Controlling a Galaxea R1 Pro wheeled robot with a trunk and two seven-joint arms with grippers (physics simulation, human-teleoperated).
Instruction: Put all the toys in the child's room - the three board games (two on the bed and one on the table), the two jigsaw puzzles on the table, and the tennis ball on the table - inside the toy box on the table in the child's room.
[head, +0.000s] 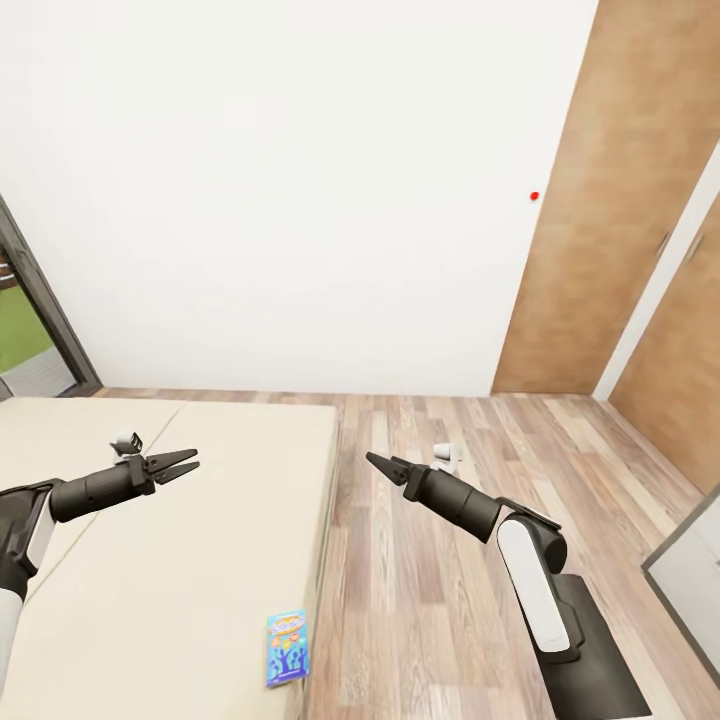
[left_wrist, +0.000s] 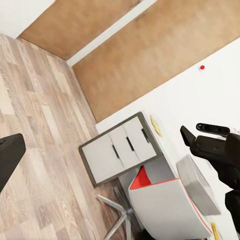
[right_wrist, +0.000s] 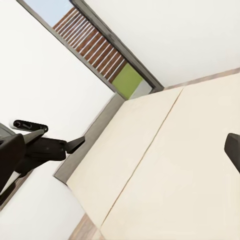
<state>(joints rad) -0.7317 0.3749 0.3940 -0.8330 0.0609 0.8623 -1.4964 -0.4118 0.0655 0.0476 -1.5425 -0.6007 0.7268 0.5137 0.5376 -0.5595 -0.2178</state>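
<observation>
Bed (head: 180, 540): near end cut off; one light blue board game (head: 287, 648) near its edge. Left gripper (head: 182, 465): wide open, empty. Right gripper (head: 385, 465): fingers apart. Desk drawers (left_wrist: 120, 147): left wrist view.

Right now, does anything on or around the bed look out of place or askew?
One light blue board game lies alone near the bed's near edge, slightly askew to that edge. Both grippers, left and right, hold nothing. Nothing looks spilled or damaged.
</observation>
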